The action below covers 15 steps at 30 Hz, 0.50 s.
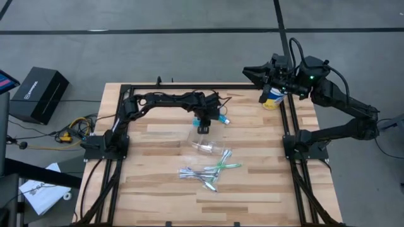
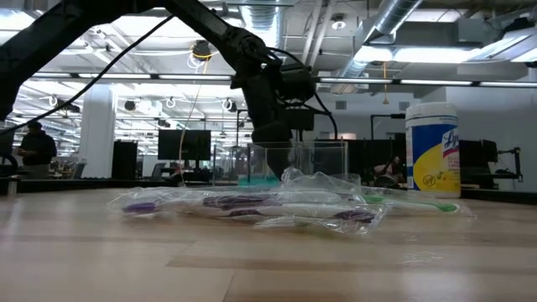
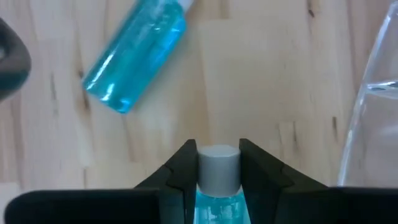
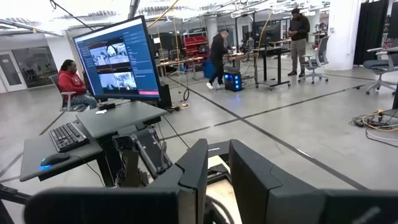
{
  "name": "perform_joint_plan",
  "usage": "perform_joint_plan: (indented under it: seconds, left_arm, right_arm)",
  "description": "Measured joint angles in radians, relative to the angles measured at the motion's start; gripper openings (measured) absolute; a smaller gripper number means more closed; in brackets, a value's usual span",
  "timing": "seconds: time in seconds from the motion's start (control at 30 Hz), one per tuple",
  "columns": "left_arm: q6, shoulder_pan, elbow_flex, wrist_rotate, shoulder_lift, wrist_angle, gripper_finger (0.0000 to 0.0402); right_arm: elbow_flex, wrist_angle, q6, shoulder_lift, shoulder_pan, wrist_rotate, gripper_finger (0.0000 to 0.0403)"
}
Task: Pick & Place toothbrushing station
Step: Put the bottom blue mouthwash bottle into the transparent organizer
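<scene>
In the high view, the left gripper [image 1: 203, 126] is over the far middle of the table [image 1: 252, 189]. It points down and holds a small blue tube [image 1: 203, 120]. A second tube [image 1: 222, 118] lies on the wood just beside it, to the right. A little nearer to the front lies the clear cup [image 1: 203, 147]. In front of the cup, the green and purple-white toothbrushes [image 1: 208, 170] lie in a loose heap, in clear wrappers. The right gripper [image 1: 252, 73] waits at the far right corner of the table, beside the yellow-and-blue canister [image 1: 273, 98], and points away from the table.

In the low view, the toothbrushes [image 2: 252, 205] lie flat in the middle of the table. Behind them stands the cup [image 2: 298, 164]. The left arm comes down from above behind the cup. The canister [image 2: 432, 151] stands upright at the right.

In the left wrist view, the two fingers [image 3: 177, 180] are closed on the tube [image 3: 217, 174]; they press on both sides of its white cap, and the blue body shows below the cap. The second tube [image 3: 137, 53] lies tilted on the wood, apart from the fingers. The wall of the cup [image 3: 373, 106] is at the edge.

In the right wrist view, the right gripper [image 4: 217, 177] has a narrow gap between its fingers and holds nothing. It looks into the room, where there are a monitor [image 4: 115, 59] and several people.
</scene>
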Motion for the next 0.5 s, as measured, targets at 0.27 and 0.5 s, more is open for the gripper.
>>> perform_joint_plan:
  seconds: [0.27,0.5]
  left_arm:
    - [-0.07,0.006,0.058,0.093,0.0,-0.016,0.0081]
    - [-0.133,0.007,0.161,0.133,-0.013,0.006,0.0081]
  right_arm:
    - [0.0,0.001,0.0,0.0,-0.026,-0.005,0.0059]
    - [0.0,0.002,0.002,0.0,-0.04,-0.007,0.0059]
